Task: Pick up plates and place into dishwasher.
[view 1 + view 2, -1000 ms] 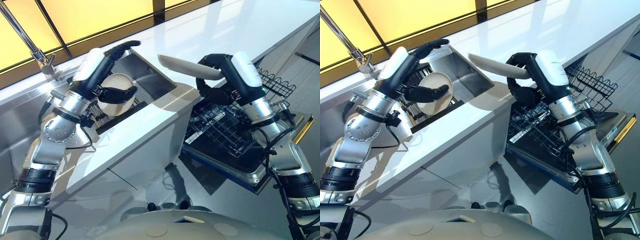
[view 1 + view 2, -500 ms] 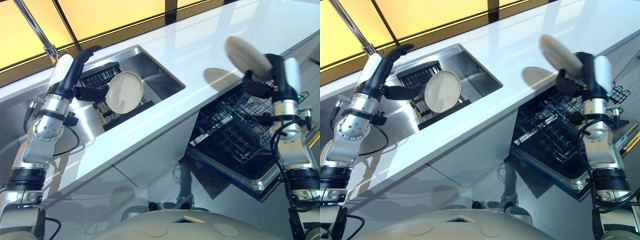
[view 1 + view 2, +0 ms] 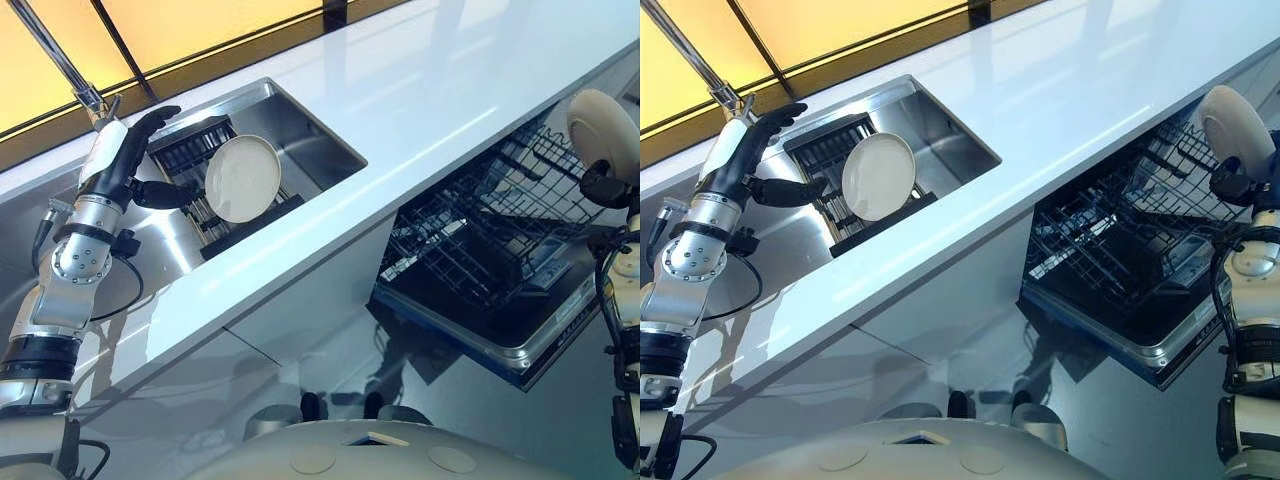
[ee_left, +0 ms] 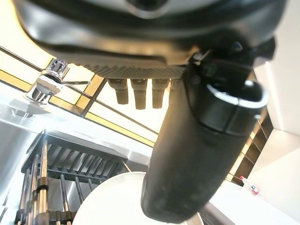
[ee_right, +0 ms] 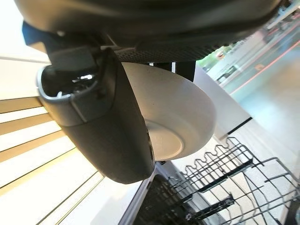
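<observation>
A round white plate (image 3: 243,178) stands on edge in a black rack (image 3: 190,150) inside the steel sink (image 3: 322,150). My left hand (image 3: 125,165) hovers just left of it, open, fingers straight and thumb (image 4: 197,154) pointing at the plate's (image 4: 108,201) rim without touching. At the far right my right hand (image 3: 605,186) is shut on a second white plate (image 3: 1232,120), held tilted above the pulled-out dishwasher rack (image 3: 495,225). In the right wrist view the thumb (image 5: 103,126) presses on this plate (image 5: 173,112) with the wire rack (image 5: 225,183) beneath.
A white counter (image 3: 450,90) runs between the sink and the dishwasher. A chrome faucet (image 3: 60,65) rises behind my left hand. The open dishwasher door (image 3: 500,340) juts out low under the rack, over grey floor.
My right hand has swung right with its plate, from over the counter to above the dishwasher rack. My left hand has drawn back left from over the sink plate, open as before.
</observation>
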Available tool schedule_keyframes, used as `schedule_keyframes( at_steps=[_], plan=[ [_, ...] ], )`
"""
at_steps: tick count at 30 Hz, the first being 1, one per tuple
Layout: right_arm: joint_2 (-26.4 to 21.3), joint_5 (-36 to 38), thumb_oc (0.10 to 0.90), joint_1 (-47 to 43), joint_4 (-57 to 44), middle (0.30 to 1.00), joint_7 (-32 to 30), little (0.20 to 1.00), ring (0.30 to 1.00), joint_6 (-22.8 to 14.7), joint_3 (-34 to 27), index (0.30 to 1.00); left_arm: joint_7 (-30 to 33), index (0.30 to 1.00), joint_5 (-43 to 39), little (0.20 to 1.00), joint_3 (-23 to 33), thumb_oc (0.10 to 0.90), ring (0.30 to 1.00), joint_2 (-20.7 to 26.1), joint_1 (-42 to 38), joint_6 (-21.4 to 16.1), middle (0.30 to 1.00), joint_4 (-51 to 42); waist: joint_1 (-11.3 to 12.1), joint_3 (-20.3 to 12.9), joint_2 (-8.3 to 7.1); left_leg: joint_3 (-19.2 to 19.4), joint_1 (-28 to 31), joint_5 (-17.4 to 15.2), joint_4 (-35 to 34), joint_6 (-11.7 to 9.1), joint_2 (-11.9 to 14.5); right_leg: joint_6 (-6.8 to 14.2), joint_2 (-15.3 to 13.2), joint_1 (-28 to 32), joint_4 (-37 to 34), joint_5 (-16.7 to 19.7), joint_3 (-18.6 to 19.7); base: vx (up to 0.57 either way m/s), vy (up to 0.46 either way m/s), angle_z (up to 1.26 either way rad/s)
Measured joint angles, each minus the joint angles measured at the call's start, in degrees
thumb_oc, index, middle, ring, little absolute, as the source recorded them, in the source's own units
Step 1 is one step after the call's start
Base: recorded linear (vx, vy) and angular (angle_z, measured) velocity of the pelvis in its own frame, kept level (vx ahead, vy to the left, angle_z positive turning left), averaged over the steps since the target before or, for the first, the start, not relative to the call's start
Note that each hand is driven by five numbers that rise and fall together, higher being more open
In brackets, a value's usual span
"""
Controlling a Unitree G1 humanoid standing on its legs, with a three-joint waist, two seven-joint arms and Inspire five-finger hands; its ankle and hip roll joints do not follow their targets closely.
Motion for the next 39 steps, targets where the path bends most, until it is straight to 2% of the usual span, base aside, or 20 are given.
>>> schedule_keyframes(
  at_steps=[7, 12, 15, 20, 29, 32, 39],
  plan=[
    [-0.89, -2.50, 0.100, 0.65, 2.53, 0.300, 9.64, 0.200, 0.300, -2.29, -0.03, 0.300, 0.00, 0.900, 0.00, 0.900, 0.04, 0.800, 0.900, -0.02, 3.50, -0.25, 0.900, -0.03, -0.31, 1.59, 0.47, -0.02, 2.94, -0.42, 0.01, -0.10, 0.03, 0.17, -0.04, 2.94, 0.00, -0.41, -0.28, 0.21, 0.010, 0.00],
    [-4.54, -4.44, 0.100, 1.12, 2.96, 0.300, 16.03, 0.200, 0.300, -4.73, 0.00, 0.300, 0.06, 0.900, 0.00, 0.900, 0.13, 0.800, 0.900, -0.05, 5.96, -0.25, 0.900, -0.06, -0.07, 2.01, 0.85, -0.07, 4.07, -0.38, 0.02, -0.08, -0.04, 0.39, -0.18, 4.04, 0.01, -0.69, -0.28, 0.17, 0.024, 0.02],
    [-6.61, -4.56, 0.100, 1.01, 4.71, 0.300, 20.58, 0.200, 0.300, -6.42, 0.04, 0.300, 1.15, 0.900, 0.00, 0.900, 0.58, 0.800, 0.900, -0.15, 8.15, -1.49, 0.900, -0.06, 0.17, 2.11, 0.85, -0.12, 5.20, -0.44, 0.02, -0.12, -0.04, 0.36, -0.18, 5.09, 0.01, -0.76, -0.25, 0.16, 0.034, -0.01],
    [-9.28, -5.18, 0.100, 0.99, 7.51, 0.300, 26.34, 0.200, 0.300, -6.77, 0.13, 0.300, 2.26, 0.900, -0.07, 0.900, 1.32, 0.800, 0.900, -0.33, 10.43, -3.60, 0.900, -0.30, 1.10, 3.14, 0.99, -0.17, 6.06, -0.42, 0.05, -0.11, -0.15, 0.38, -0.32, 5.94, 0.08, -0.76, -0.29, 0.13, 0.036, 0.00],
    [-9.63, -5.66, 0.100, 1.93, 8.81, 0.300, 30.24, 0.200, 0.300, -8.45, -0.07, 0.300, 2.25, 0.900, -0.72, 0.900, 3.34, 0.800, 0.900, -1.19, 15.08, -7.93, 0.900, -0.30, 1.28, 4.87, 1.26, -0.48, 6.84, -0.37, 0.05, -0.04, -0.67, 0.32, -0.86, 6.73, 0.31, -0.70, -0.77, 0.06, 0.044, 0.03],
    [-9.61, -6.82, 0.100, 6.61, 6.92, 0.300, 30.90, 0.200, 0.300, -9.73, -3.79, 0.300, 2.25, 0.900, -0.72, 0.900, 3.84, 0.800, 0.900, -2.82, 16.25, -9.67, 0.900, -0.30, 1.54, 4.94, 1.35, -1.12, 7.24, -0.37, 0.05, -0.05, -0.90, 0.62, -1.09, 7.38, 0.29, -0.95, -1.31, 0.05, 0.055, 0.12],
    [-8.78, -9.11, 0.100, 13.55, 3.19, 0.300, 32.50, 0.200, 0.300, -10.70, -11.33, 0.300, 2.25, 0.900, -0.72, 0.900, 6.39, 0.800, 0.900, -5.31, 19.13, -10.71, 0.900, -0.27, 1.57, 4.99, 1.92, -1.08, 7.83, -0.49, 0.05, 0.07, -0.93, 1.00, -1.18, 7.69, 0.69, -1.29, -1.20, 0.01, 0.009, 0.00]
  ],
)
